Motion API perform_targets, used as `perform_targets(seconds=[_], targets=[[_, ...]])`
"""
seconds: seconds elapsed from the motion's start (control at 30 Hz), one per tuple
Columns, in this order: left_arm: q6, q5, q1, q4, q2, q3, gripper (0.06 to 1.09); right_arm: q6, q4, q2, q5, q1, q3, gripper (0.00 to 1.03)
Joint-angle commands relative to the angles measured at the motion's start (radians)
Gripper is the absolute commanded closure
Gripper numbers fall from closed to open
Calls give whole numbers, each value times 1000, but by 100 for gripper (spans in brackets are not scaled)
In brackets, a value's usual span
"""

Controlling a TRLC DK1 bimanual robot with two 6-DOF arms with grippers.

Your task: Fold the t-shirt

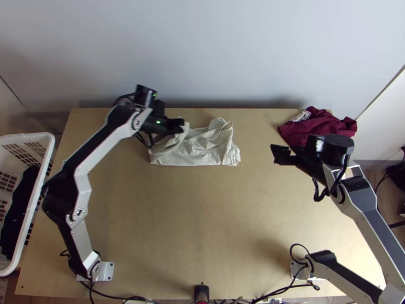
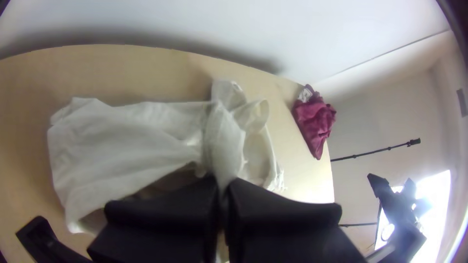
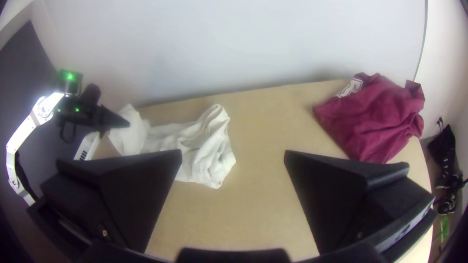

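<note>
Clearly — left gripper (image 1: 180, 125) clamping white t-shirt (image 1: 202, 150), right gripper (image 1: 276, 154) agape, top view: dark cloth (image 1: 18, 213) in basket (image 1: 49, 144)

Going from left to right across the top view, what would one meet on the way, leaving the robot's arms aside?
White laundry basket → white T-shirt, rumpled, pinched near its left end by the left claw → bunched maroon cloth.
</note>
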Motion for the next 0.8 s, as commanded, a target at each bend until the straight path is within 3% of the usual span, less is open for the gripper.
perform_targets(seconds=[0.0,0.77], targets=[[-26,-24,-85,-14,75,106,105,7,3,-32,-1,-7,-51,5],[-66,-84,-287,35,378,433,105,61,30,-143,-10,1,-201,5]])
